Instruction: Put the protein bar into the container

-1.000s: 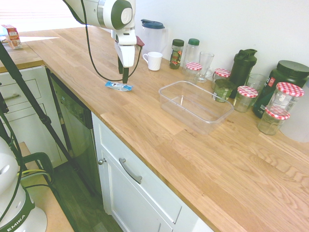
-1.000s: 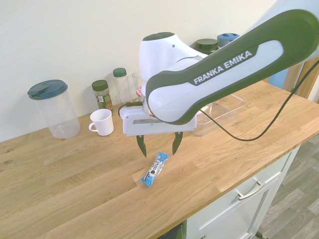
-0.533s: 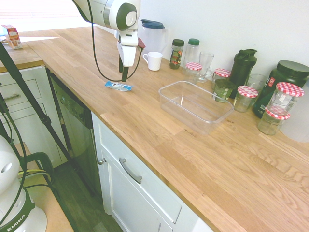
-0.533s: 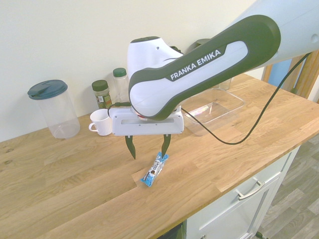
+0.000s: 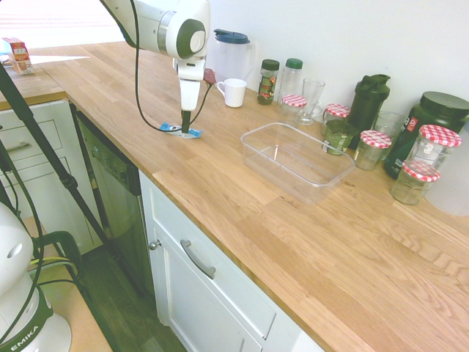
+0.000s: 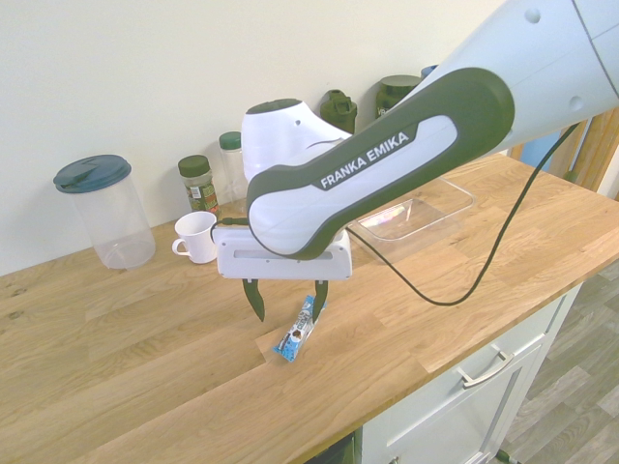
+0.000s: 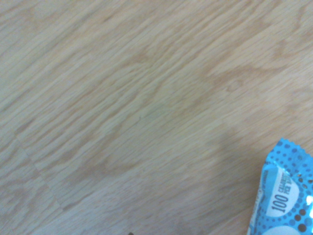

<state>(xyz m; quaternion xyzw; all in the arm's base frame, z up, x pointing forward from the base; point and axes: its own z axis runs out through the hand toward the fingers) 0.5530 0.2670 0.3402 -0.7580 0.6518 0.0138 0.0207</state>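
1. change: the gripper (image 6: pixel 289 321) is lower than it was a moment ago and, in the second exterior view, further left. the protein bar (image 6: pixel 295 338) has not shifted. this reads as the final approach to the pick.
2. end effector: released, fingers spread wide, nothing grasped. in the second exterior view the right-hand finger overlaps the upper end of the bar; contact cannot be confirmed.
3. task item: the bar lies flat on the wooden counter (image 5: pixel 220 198), left of the container (image 5: pixel 275 172) and well apart from it in the first exterior view. the wrist view shows only one end of the wrapper, at its border.
4. assessment: the task is at an early stage. the jaws probably need centring over the bar before closing; otherwise a finger may press on the wrapper or push it aside.
5. receiving container: clear, shallow, upright and without a lid; no contents are seen in it. its opening should admit the bar easily.
6. other vessels: a white mug (image 5: pixel 234 93) stands upright at the far side, its contents not visible. beside it on the right, a green-lidded jar (image 5: pixel 268 82) holds something dark. the red-checked jar (image 5: pixel 372 150), beyond the container, is lidded; its contents cannot be determined.
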